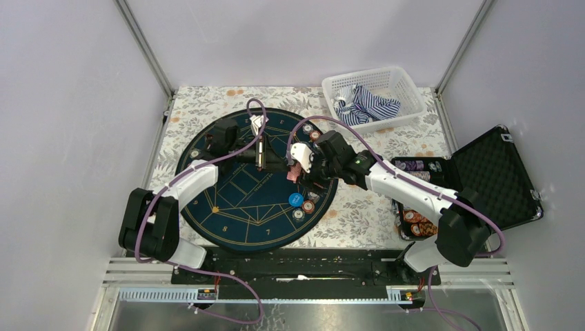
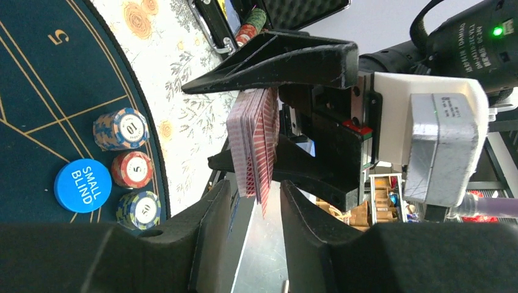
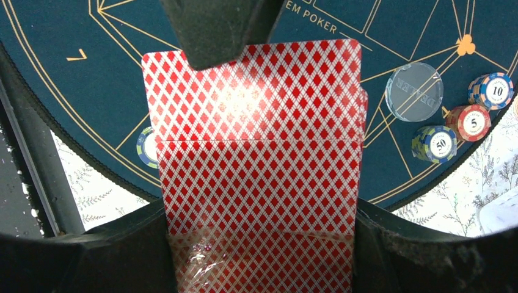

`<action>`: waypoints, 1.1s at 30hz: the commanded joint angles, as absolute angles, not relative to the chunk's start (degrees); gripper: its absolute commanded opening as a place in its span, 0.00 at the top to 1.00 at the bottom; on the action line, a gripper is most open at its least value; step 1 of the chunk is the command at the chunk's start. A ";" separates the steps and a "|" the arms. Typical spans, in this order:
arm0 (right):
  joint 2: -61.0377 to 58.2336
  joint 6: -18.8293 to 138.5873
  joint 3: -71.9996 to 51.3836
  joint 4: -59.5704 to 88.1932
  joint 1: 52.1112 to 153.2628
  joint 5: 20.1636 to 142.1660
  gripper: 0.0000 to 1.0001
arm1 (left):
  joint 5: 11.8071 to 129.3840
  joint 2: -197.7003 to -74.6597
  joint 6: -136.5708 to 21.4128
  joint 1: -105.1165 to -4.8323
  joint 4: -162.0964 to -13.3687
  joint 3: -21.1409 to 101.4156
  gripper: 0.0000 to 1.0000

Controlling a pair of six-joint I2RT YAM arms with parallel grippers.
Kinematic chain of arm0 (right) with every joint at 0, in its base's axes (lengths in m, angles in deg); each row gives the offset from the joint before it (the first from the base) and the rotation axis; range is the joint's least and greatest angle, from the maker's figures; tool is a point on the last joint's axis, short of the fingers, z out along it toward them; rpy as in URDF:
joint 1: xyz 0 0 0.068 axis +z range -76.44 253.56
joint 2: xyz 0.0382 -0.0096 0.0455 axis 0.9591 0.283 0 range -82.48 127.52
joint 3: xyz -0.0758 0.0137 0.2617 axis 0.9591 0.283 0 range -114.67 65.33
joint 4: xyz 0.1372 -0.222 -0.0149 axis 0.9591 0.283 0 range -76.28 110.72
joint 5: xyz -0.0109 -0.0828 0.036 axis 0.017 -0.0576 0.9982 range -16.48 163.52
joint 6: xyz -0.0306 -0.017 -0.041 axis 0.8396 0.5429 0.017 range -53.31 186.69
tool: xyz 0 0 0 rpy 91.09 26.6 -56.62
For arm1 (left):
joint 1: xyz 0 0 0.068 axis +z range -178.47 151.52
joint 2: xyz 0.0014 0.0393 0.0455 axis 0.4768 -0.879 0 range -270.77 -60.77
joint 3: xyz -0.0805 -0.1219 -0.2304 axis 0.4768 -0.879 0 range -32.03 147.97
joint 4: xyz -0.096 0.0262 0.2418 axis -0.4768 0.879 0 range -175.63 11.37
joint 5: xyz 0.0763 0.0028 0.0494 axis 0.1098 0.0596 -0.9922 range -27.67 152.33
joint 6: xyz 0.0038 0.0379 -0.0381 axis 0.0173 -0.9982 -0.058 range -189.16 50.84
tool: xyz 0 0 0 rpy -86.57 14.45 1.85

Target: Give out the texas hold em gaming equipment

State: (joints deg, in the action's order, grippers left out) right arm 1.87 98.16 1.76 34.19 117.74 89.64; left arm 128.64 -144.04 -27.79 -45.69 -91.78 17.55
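- The right gripper was clamped on a deck of red diamond-backed playing cards. It had one finger on each long side, jaws only as wide as the deck. The whole thing was held up in the air over the round navy gold-lined mat.
- The gripper end of the deck looked like it had some crinkly clear plastic over it.
- The top card sat slid partway off the far end, poking out past the rest.
- The left gripper was partly open, its jaws standing either side of that far end of the cards, and the gap was way wider than a card.
- In the right wrist view, one black finger overlapped the top card's far edge. Honestly couldn't tell if it was actually pressing on the card.
- The left arm went forward from its base, then bent right across the mat, with its gripper pointing sideways at the other one.
- The right arm stretched diagonally left and forward over the mat's right edge, so the two grippers met nose to nose above the mat.
- Down on the mat near its right rim was a blue round "SMALL BLIND" disc. It lay just beside three short stacks of round poker chips marked 10, 5 and 50.
- A clear round "DEALER" disc lay near another set of stacks.
- An open black hard case with more chips sat on the right side of the table.
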 commanded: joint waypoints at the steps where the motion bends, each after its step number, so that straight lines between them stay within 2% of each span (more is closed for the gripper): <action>1: -0.28 98.21 1.31 30.16 117.35 92.28 0.96 | 129.15 -142.05 -26.80 -46.18 -96.86 17.83 0.60; 4: -0.31 97.54 1.09 29.52 117.33 93.27 0.96 | 127.45 -143.53 -27.74 -46.94 -95.29 18.80 0.63; 10: -0.56 96.72 0.68 29.62 116.85 93.63 0.96 | 126.56 -145.45 -32.93 -45.76 -87.62 20.89 0.83; 16: -0.90 96.66 1.49 29.19 116.11 94.06 0.97 | 127.06 -142.95 -33.70 -44.36 -87.30 19.48 0.89; 19: -0.93 96.68 1.77 29.18 115.94 94.28 0.97 | 127.20 -142.27 -34.49 -43.57 -86.15 19.47 0.96; 21: -0.85 96.74 1.78 29.10 115.95 94.46 0.97 | 127.69 -141.87 -34.54 -43.29 -86.09 19.56 0.93; 24: -0.63 96.68 1.65 29.03 115.93 95.15 0.97 | 128.05 -141.24 -34.71 -43.51 -86.63 19.59 0.70; 26: -0.28 96.51 1.40 28.91 115.93 95.57 0.97 | 127.87 -140.87 -34.73 -44.05 -86.94 19.77 0.62; 29: 0.33 96.43 1.05 28.84 115.92 96.38 0.97 | 127.04 -141.15 -34.72 -45.19 -86.95 20.41 0.63; 31: 0.47 96.26 0.68 28.84 115.95 96.35 0.97 | 126.92 -141.61 -34.71 -45.26 -86.90 20.67 0.77; 33: 0.42 96.06 0.55 29.00 115.94 96.05 0.97 | 126.97 -142.04 -35.32 -44.91 -85.82 21.01 0.82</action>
State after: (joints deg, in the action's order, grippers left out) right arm 1.87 96.95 2.37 32.26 116.24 94.19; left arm 127.44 -143.21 -33.50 -44.94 -85.22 18.75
